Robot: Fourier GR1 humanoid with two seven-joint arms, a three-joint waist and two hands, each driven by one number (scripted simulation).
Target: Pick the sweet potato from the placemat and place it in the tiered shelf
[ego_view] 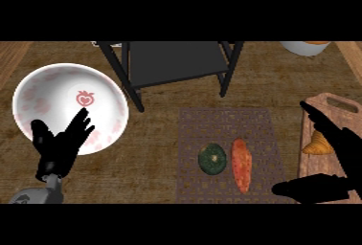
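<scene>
Item 1, far left: one round white bowl with pink markings [50, 91], lying on the wooden counter [155, 143].

Item 2: my left hand [60, 143], over the bowl's near edge, fingers straight and slightly spread, pointing away from me, holding nothing. It reads as resting.

Item 3, far centre: one black tiered shelf with a dark flat deck [176, 62], the destination, well beyond the mat.

Item 4, centre: one brown woven placemat [226, 124]. On it, two things side by side: one dark green round squash [211, 159] and, just to its right, one orange elongated sweet potato [242, 165].

Item 5, the relation that matters: the sweet potato's long axis runs near to far. It lies just left of my right hand [318, 186], which is by far the nearer hand. I judge the grasp should come from the right, across the short axis.

Item 6: right hand's fingers straight and spread, thumb low, nothing between them.

Item 7, right: one wooden cutting board [336, 107], carrying one golden croissant-like pastry [316, 145].

Item 8, far right: one white bowl [304, 48], partly cut off.
</scene>
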